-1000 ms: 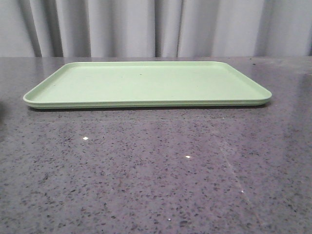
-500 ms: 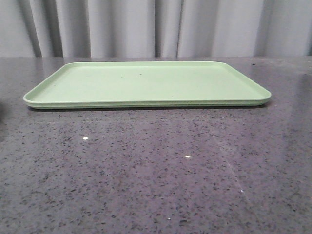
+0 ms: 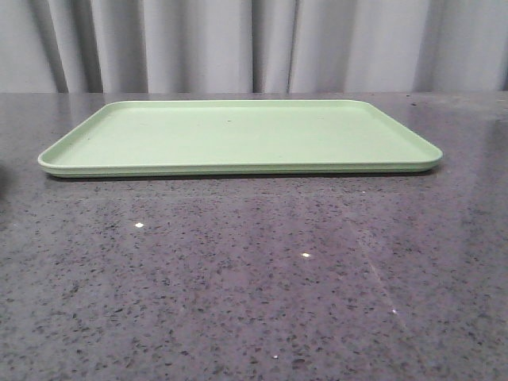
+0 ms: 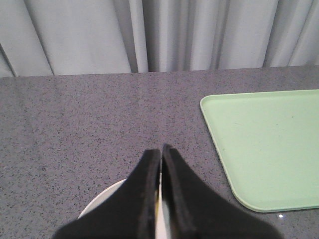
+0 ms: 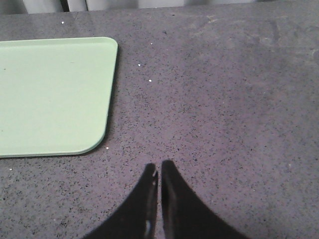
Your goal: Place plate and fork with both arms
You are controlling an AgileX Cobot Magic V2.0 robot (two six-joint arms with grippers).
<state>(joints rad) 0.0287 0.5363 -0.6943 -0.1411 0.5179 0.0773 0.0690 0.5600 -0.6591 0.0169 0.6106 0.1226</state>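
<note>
Hovering well above the worktop (image 4: 75, 114), my left gripper (image 4: 160, 154) has its fingers pressed together with nothing between the tips. Directly beneath it, mostly hidden by those fingers, a pale curved rim shows: the plate (image 4: 102, 198). A thin yellow sliver in the slit between the fingers may be the fork (image 4: 158, 211), but too little shows to tell its long axis or which way it points.

So the plate lies straight below my left gripper, on the robot's left side, and the tray (image 4: 269, 144) sits well apart from it toward the middle of the worktop. The front view shows the tray (image 3: 238, 135) bare, with neither arm in sight.

My right gripper (image 5: 159, 172) is likewise clenched on nothing, over bare worktop beside the tray's right corner (image 5: 99, 134). No plate or fork shows near it.

My left arm is clearly the nearer to the plate, so I judge the pickup falls to it. The fingers would need to part first.
</note>
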